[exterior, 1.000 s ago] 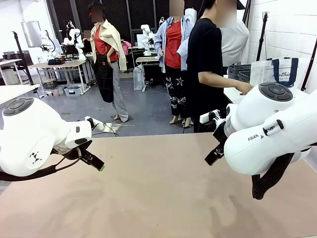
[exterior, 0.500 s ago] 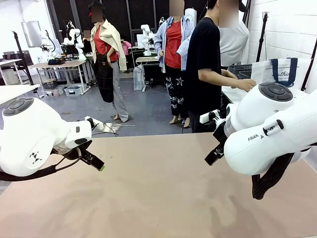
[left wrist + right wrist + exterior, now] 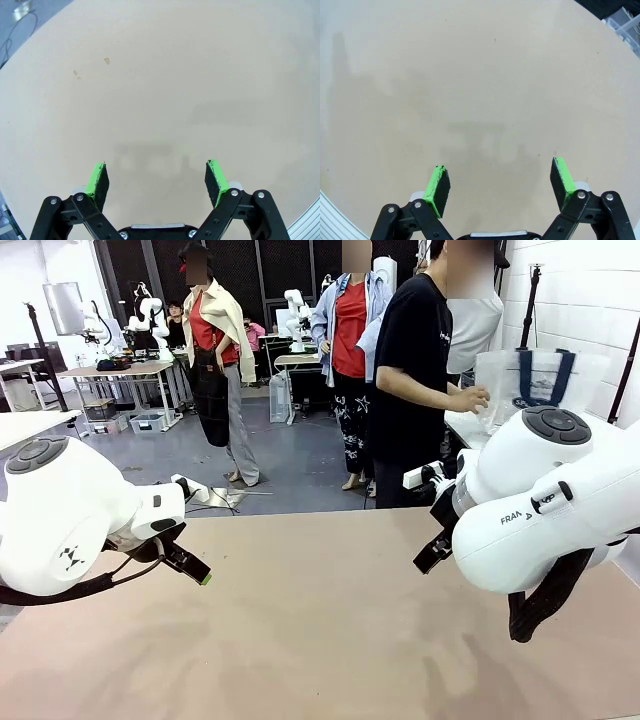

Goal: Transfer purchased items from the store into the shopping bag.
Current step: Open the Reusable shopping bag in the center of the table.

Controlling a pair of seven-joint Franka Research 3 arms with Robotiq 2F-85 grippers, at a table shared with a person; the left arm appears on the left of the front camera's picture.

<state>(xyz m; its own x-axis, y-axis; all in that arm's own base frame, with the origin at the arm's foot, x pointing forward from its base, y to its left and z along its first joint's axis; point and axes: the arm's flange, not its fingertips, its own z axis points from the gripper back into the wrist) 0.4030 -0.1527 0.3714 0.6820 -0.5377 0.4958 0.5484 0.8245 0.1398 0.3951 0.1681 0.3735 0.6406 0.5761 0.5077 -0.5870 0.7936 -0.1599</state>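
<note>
Beige tabletop (image 3: pixel 320 640) runs under both arms, with workshop floor and other benches behind. Translucent whitish plastic bag with navy strap handles (image 3: pixel 535 380) stands upright at the far right, beyond the right arm (image 3: pixel 540 510). A person in a black T-shirt (image 3: pixel 415 370) has a hand (image 3: pixel 470 398) on the bag's left edge.

Reads as setup: nothing packed yet as far as I can tell, and the bag is well apart from both grippers. Next move needs bag and goods set within reach on the table. Until then there is nothing to pick.

Left arm (image 3: pixel 70 520) sits low at the left, fingers angled down toward the table's middle. Left gripper (image 3: pixel 157 175): jaws wide apart, green pads (image 3: pixel 97 177) with nothing between, hovering over plain table. Right gripper (image 3: pixel 500 182): same, jaws spread and holding nothing, pointing down off the bulky right arm.
</note>
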